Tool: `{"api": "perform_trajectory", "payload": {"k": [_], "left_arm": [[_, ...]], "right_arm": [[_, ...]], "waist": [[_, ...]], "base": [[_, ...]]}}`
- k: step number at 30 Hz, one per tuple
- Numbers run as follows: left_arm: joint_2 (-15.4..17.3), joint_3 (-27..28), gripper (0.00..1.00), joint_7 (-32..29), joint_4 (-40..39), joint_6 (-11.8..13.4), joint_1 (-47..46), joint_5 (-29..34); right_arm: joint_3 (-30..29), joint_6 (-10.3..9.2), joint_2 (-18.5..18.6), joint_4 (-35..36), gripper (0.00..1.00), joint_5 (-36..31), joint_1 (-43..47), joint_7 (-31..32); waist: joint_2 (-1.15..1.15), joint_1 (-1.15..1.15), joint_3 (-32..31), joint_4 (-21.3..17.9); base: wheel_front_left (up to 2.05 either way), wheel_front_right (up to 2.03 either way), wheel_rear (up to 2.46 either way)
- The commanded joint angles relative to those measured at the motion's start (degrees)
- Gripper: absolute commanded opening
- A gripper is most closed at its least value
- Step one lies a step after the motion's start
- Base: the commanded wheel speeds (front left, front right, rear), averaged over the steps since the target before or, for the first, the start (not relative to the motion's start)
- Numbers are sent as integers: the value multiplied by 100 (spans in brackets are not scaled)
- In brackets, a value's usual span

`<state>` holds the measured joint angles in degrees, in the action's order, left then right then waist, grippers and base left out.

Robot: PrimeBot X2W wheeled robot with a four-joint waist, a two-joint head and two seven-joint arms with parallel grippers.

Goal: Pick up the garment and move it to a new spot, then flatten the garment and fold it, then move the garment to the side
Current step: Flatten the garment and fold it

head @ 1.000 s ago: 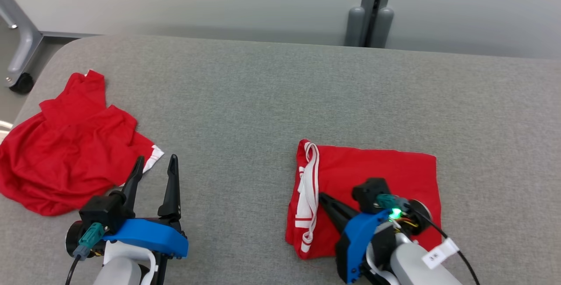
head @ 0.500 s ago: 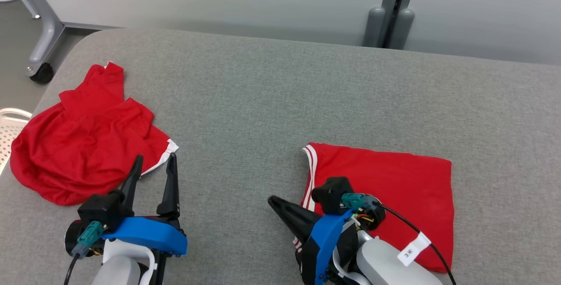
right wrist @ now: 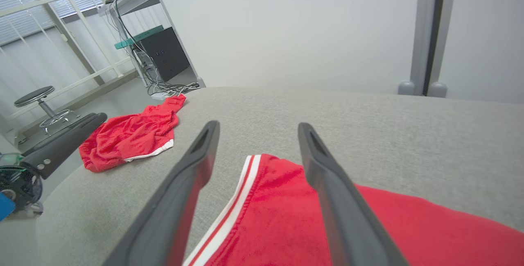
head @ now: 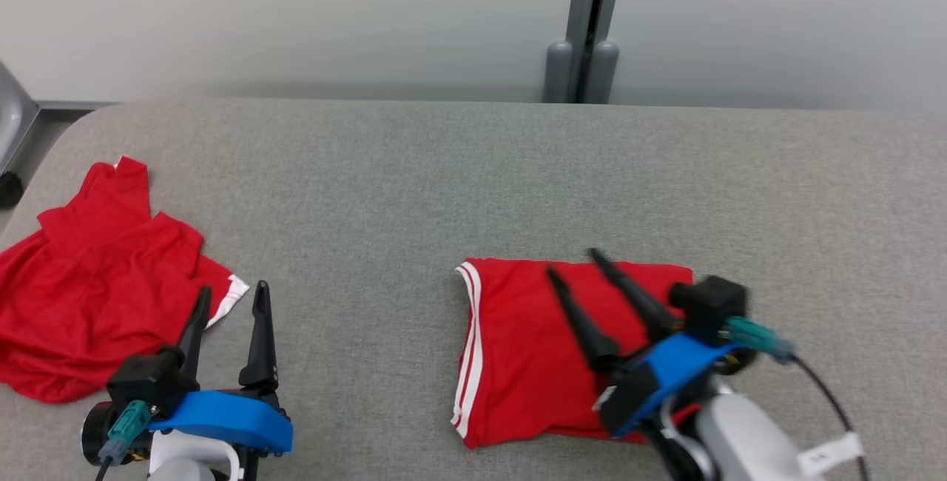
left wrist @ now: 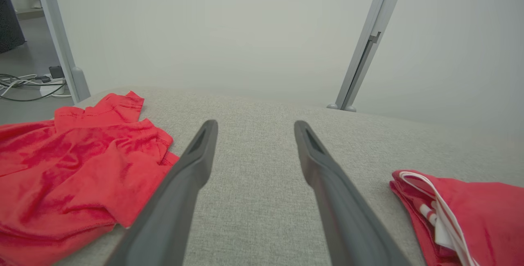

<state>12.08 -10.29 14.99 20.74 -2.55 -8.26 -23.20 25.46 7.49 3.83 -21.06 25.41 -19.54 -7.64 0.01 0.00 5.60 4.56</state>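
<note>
The garment [head: 525,348] is red with white stripes along its left edge and lies folded flat on the grey padded table [head: 414,192], right of centre. My right gripper [head: 570,260] hovers over its middle, open, fingers pointing up-left, holding nothing. In the right wrist view the same gripper [right wrist: 258,124] stands open over the garment's [right wrist: 278,221] striped edge. My left gripper [head: 232,288] rests open and empty at the lower left, well apart from the folded garment [left wrist: 479,213]; its fingers [left wrist: 319,176] frame bare table in the left wrist view.
A second red garment [head: 89,296] lies crumpled at the table's left edge, just left of my left gripper; it is also in the wrist views [left wrist: 69,163] [right wrist: 131,135]. A grey post [head: 584,37] stands behind the table's far edge. The table's left corner is rounded.
My right gripper has opened and swung from the garment's left edge to above its middle. The striped edge now lies flat. The head camera has shifted. The left arm has not moved.
</note>
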Motion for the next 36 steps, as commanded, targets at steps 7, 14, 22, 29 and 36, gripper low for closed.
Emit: {"api": "perform_trajectory", "payload": {"k": [7,14,22,29,36], "left_arm": [[17,25,100,26,-23,80,246,-34],[5,44,100,-10,41,149,481,-101],[81,63,100,-159,64,226,563,-162],[121,43,100,-291,113,253,493,-193],[168,-9,100,-287,161,224,442,-196]], "right_arm": [[-1902,1,115,560,100,-806,882,126],[-2677,1,25,1121,100,-1189,1468,443],[-3025,1,-27,1425,100,-1275,1820,652],[-3001,1,-55,1401,100,-1223,1932,673],[-3026,1,-74,1396,100,-1199,2009,662]], "waist": [[-1,0,-282,-201],[-1,0,-544,-277],[-1,0,-658,-292],[-1,0,-690,-309],[-1,0,-687,-310]], "base": [[0,0,0],[0,0,0],[0,0,0],[0,0,0],[0,0,0]]}}
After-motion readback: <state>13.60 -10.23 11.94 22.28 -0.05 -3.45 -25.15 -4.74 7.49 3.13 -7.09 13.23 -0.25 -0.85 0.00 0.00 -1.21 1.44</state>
